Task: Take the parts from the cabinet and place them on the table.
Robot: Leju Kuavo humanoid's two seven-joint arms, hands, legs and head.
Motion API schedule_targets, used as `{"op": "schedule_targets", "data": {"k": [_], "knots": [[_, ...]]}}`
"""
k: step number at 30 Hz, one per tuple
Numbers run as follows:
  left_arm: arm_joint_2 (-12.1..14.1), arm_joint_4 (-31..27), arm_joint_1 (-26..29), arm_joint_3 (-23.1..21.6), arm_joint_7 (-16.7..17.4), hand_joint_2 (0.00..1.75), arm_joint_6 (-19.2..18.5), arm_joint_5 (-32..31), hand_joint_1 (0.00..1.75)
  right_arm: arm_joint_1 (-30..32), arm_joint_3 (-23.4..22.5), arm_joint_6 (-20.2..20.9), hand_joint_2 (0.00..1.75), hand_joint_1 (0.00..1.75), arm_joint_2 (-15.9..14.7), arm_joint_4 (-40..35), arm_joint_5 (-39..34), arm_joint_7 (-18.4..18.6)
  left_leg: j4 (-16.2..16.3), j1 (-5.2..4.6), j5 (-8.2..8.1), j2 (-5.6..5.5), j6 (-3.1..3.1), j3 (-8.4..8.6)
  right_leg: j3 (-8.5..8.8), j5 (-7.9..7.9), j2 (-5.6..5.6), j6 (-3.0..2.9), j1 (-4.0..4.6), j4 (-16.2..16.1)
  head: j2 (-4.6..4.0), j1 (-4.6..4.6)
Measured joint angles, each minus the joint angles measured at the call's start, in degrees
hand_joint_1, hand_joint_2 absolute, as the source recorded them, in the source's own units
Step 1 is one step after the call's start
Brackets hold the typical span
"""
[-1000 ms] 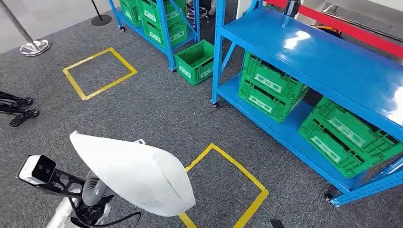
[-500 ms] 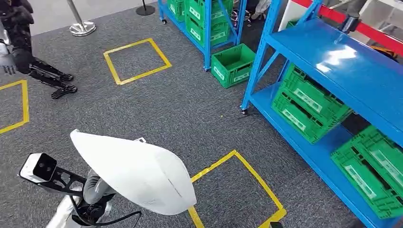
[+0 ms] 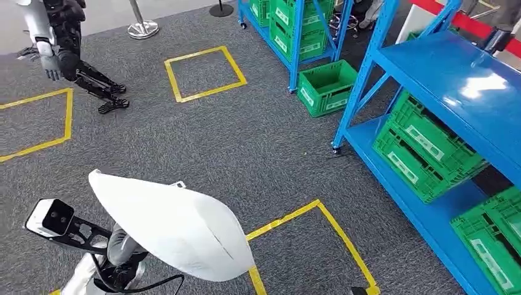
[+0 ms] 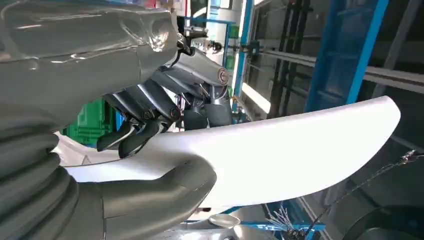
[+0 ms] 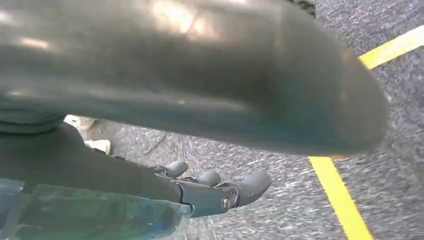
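I had the white part (image 3: 175, 224) gripped in the left hand (image 4: 145, 125), dark fingers (image 4: 131, 135) curled over its upper face and the thumb pressed under it, the part carried low in front of the body over grey carpet. The right hand (image 5: 215, 190) hung beside the body above the carpet, its fingers loosely curled in on nothing. No table was visible from the head camera; the blue shelving (image 3: 442, 80) with its green crates (image 3: 424, 144) lay to the right, and yellow floor squares (image 3: 206, 72) marked the carpet ahead. Another robot (image 3: 58, 43) stood at the far left, near one square.

My judgement: this was the carrying step, part already out of the cabinet, delivery not yet made. To do it well, I would have kept the grip firm and the wide, thin part level, since it overhangs the hand and could lever loose. Turning should be slow, with clearance held from the shelving uprights and the other robot.
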Motion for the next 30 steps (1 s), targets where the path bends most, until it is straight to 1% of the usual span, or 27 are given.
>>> {"op": "schedule_targets", "data": {"k": [1, 2, 5, 6, 7, 8, 9, 10, 11, 12, 13, 14, 15, 16, 17, 18, 20, 21, 22, 23, 24, 25, 26, 27, 28, 29, 30], "knots": [[0.0, 0.0, -0.24, 0.0, -0.07, 1.75, 0.0, 0.0, 1.75, 0.0, 0.0, 0.0, 0.0, 0.0, 0.26, 0.0, 0.0, 0.0, -4.09, -0.95, 0.38, 3.21, 0.93, 2.13, 0.17, -0.13, -0.42, 0.14, 0.0, -0.04, 0.0, 0.02], [0.0, 0.02, -0.37, 0.0, -0.07, 1.75, 0.0, 0.0, 1.75, 0.05, 0.0, 0.02, 0.0, 0.0, 0.44, 0.0, 0.0, 0.0, -4.15, -1.06, 0.14, 3.54, 1.15, 2.23, 0.13, -0.25, -0.98, 0.4, 0.42, -0.17, 0.0, 0.22], [0.11, 0.02, -0.37, -0.02, -0.13, 1.75, -0.04, 0.04, 1.75, 0.01, 0.0, 0.02, 0.0, 0.0, 0.46, 0.0, 0.0, 0.0, -4.7, -1.49, 0.48, 1.54, 1.68, 1.92, 0.57, -0.28, -2.86, 0.77, 0.16, -0.67, 0.0, 0.11], [0.15, -0.07, -0.35, 0.0, -0.15, 1.75, -0.04, 0.04, 1.75, -0.06, 0.0, 0.02, 0.0, 0.0, 0.52, -0.11, 0.0, 0.0, -6.39, -1.03, 1.34, 0.54, 2.02, 3.35, 0.73, -0.62, -3.12, 1.08, 0.52, -0.84, 0.0, 0.11], [0.09, -0.02, -0.27, -0.04, -0.17, 1.75, -0.09, 0.06, 1.75, -0.09, 0.0, 0.02, 0.0, 0.0, 0.44, -0.09, 0.0, -0.04, -7.36, -0.81, 1.76, 0.02, 1.88, 3.87, 0.6, -1.25, -0.39, 1.06, 0.22, 0.26, 0.0, 0.28], [0.13, 0.0, -0.65, -0.02, -0.24, 1.75, -0.11, 0.09, 1.75, -0.03, 0.02, 0.02, 0.0, 0.0, 0.44, -0.09, 0.0, -0.04, -7.75, -0.62, 2.15, -0.62, 2.28, 4.05, -0.84, -2.73, 2.25, 0.63, 0.04, 3.43, 0.0, 0.15], [0.0, 0.04, -0.8, -0.04, -0.24, 1.75, -0.04, 0.09, 1.75, 0.06, 0.02, 0.02, 0.0, 0.0, 0.39, -0.07, 0.0, -0.04, -7.76, -0.45, 2.18, -1.4, 2.27, 3.98, -2.89, -4.38, 3.53, 0.36, -0.02, 7.68, 0.0, 0.41], [-0.11, 0.09, -0.68, -0.09, -0.22, 1.75, -0.07, 0.07, 1.75, 0.09, 0.02, 0.02, 0.0, 0.0, 0.26, -0.02, 0.0, -0.04, -7.75, -0.43, 2.16, -2.38, 2.26, 3.96, -5.45, -6.23, 4.0, 0.26, -0.15, 12.66, 0.0, 0.44], [-0.11, 0.15, -0.59, -0.15, -0.22, 1.75, -0.07, 0.02, 1.75, 0.33, 0.02, 0.02, 0.0, 0.0, 0.15, 0.02, -0.02, -0.02, -7.7, -0.4, 2.17, -3.32, 2.24, 3.9, -7.36, -7.17, 4.1, 0.49, -0.25, 16.12, 0.0, 0.42], [-0.09, 0.24, -0.49, -0.15, -0.22, 1.75, -0.07, 0.02, 1.75, 0.5, 0.02, 0.02, 0.0, 0.0, 0.07, 0.04, 0.0, -0.02, -7.65, -0.33, 2.17, -4.23, 2.18, 3.88, -8.05, -6.9, 4.1, 1.07, -0.46, 16.91, 0.0, 0.46], [-0.09, 0.28, -0.45, -0.17, -0.22, 1.75, -0.04, 0.02, 1.75, 0.51, 0.02, 0.02, 0.0, 0.0, 0.0, 0.04, 0.0, -0.02, -7.51, -0.2, 2.12, -5.14, 1.95, 3.9, -7.3, -5.57, 4.11, 1.89, -0.76, 14.78, 0.0, 0.44], [-0.09, 0.33, -0.45, -0.2, -0.22, 1.75, -0.04, 0.02, 1.75, 0.46, 0.02, 0.0, 0.0, 0.0, -0.07, 0.04, 0.0, -0.02, -7.13, 0.05, 1.95, -6.02, 1.57, 3.87, -5.29, -3.31, 4.26, 2.92, -1.14, 10.19, 0.0, 0.42], [-0.11, 0.35, -0.46, -0.2, -0.22, 1.75, -0.04, 0.02, 1.75, 0.42, 0.02, 0.02, 0.0, 0.0, -0.09, 0.04, 0.0, -0.02, -6.5, 0.34, 1.6, -6.8, 1.05, 3.77, -2.67, -0.95, 4.87, 3.88, -1.58, 4.78, 0.0, 0.44], [-0.11, 0.37, -0.44, -0.2, -0.22, 1.75, -0.04, 0.02, 1.75, 0.44, 0.02, 0.02, 0.0, 0.0, -0.07, 0.04, 0.0, -0.04, -5.43, 0.45, 1.03, -7.47, 0.23, 3.34, -0.76, 0.35, 6.89, 4.58, -2.31, 0.31, 0.0, 0.52], [-0.02, 0.39, -0.42, -0.17, -0.22, 1.75, -0.04, 0.04, 1.75, 0.51, 0.02, 0.02, 0.0, 0.0, 0.13, 0.09, 0.0, -0.02, -4.55, 0.19, 0.61, -8.11, -0.3, 2.72, -0.82, 0.15, 7.49, 3.83, -1.83, 0.61, 0.0, 0.77], [-0.07, 0.39, -0.37, -0.22, -0.2, 1.75, -0.02, -0.02, 1.75, 0.21, 0.02, 0.02, 0.0, 0.0, 0.07, 0.09, 0.0, -0.04, -4.42, 0.22, 0.6, -8.42, -0.44, 2.4, -0.81, 0.13, 6.82, 2.9, -1.75, 1.05, 0.0, 0.55], [0.0, 0.46, -0.17, -0.22, -0.22, 1.75, -0.04, 0.02, 1.75, 0.16, 0.02, 0.02, 0.0, 0.0, 0.04, 0.09, 0.0, 0.0, -4.49, 0.54, 0.74, -9.05, -0.57, 2.23, -0.83, 0.2, 6.11, 2.19, -1.35, 1.07, 0.0, 0.37], [0.07, 0.48, -0.15, -0.2, -0.22, 1.75, -0.04, 0.02, 1.75, 0.12, 0.02, 0.02, 0.0, 0.0, 0.09, 0.07, 0.0, 0.0, -4.27, 0.78, 0.54, -9.1, -0.73, 2.08, -0.71, 0.3, 5.58, 1.93, -1.78, 0.96, 0.0, 0.33], [0.09, 0.48, -0.15, -0.2, -0.22, 1.75, -0.04, 0.02, 1.75, 0.04, 0.02, 0.02, 0.0, 0.0, 0.11, 0.07, 0.0, 0.0, -3.32, 0.53, -0.02, -5.9, -1.0, 1.78, -0.6, 0.28, 5.2, 1.8, -1.6, 0.89, 0.0, 0.35], [0.11, 0.48, -0.32, -0.2, -0.22, 1.75, -0.04, 0.02, 1.75, 0.07, 0.02, 0.02, 0.0, 0.0, 0.09, 0.07, 0.0, -0.02, -0.52, 0.48, -1.67, -3.46, -1.26, 0.46, -0.55, 0.19, 4.76, 1.33, -1.37, 0.89, 0.0, 0.04], [0.09, 0.48, -0.38, -0.2, -0.22, 1.75, -0.04, 0.07, 1.75, 0.2, 0.02, 0.02, 0.0, 0.0, 0.07, 0.07, 0.0, -0.02, 3.73, 0.63, -3.86, -2.33, -1.4, -1.69, -0.54, 0.09, 4.2, 1.16, -1.11, 0.89, 0.0, 0.07], [0.09, 0.48, -0.32, -0.22, -0.22, 1.75, -0.05, 0.07, 1.75, 0.34, 0.02, 0.02, 0.0, 0.0, -0.02, 0.07, 0.0, 0.0, 8.62, 0.71, -6.0, -1.8, -1.43, -4.24, -0.56, -0.03, 3.6, 1.0, -0.88, 0.9, 0.0, 0.07], [0.09, 0.5, -0.22, -0.22, -0.22, 1.75, -0.04, 0.07, 1.75, 0.44, 0.02, 0.02, 0.0, 0.0, -0.07, 0.07, 0.0, 0.0, 12.97, 0.71, -7.38, -1.66, -1.39, -6.59, -0.57, -0.13, 2.84, 0.86, -0.64, 0.91, 0.0, 0.06], [0.11, 0.52, -0.19, -0.22, -0.22, 1.75, -0.04, 0.07, 1.75, 0.46, 0.02, 0.02, 0.0, 0.0, -0.09, 0.07, 0.0, -0.02, 14.79, 0.69, -7.27, -1.67, -1.26, -7.72, -0.52, -0.25, 2.18, 0.69, -0.41, 0.91, 0.0, 0.02], [0.15, 0.52, -0.2, -0.22, -0.22, 1.75, -0.04, 0.07, 1.75, 0.42, 0.02, 0.02, 0.0, 0.0, -0.09, 0.07, 0.0, -0.02, 13.42, 0.61, -5.88, -1.67, -0.88, -7.25, -0.4, -0.37, 1.54, 0.56, -0.17, 0.91, 0.0, 0.07], [0.17, 0.52, -0.2, -0.22, -0.22, 1.75, -0.04, 0.07, 1.75, 0.33, 0.02, 0.02, 0.0, 0.0, -0.02, 0.07, 0.0, -0.02, 9.46, 0.35, -3.55, -1.62, -0.26, -5.31, -0.21, -0.52, 0.95, 0.35, 0.03, 0.9, 0.0, 0.04], [0.17, 0.52, -0.21, -0.2, -0.22, 1.75, -0.04, 0.07, 1.75, 0.22, 0.02, 0.02, 0.0, 0.0, 0.07, 0.07, 0.0, -0.02, 3.8, -0.14, -0.91, -1.06, 0.59, -2.38, 0.07, -0.68, 0.37, 0.16, 0.15, 0.87, 0.0, 0.07]]}}
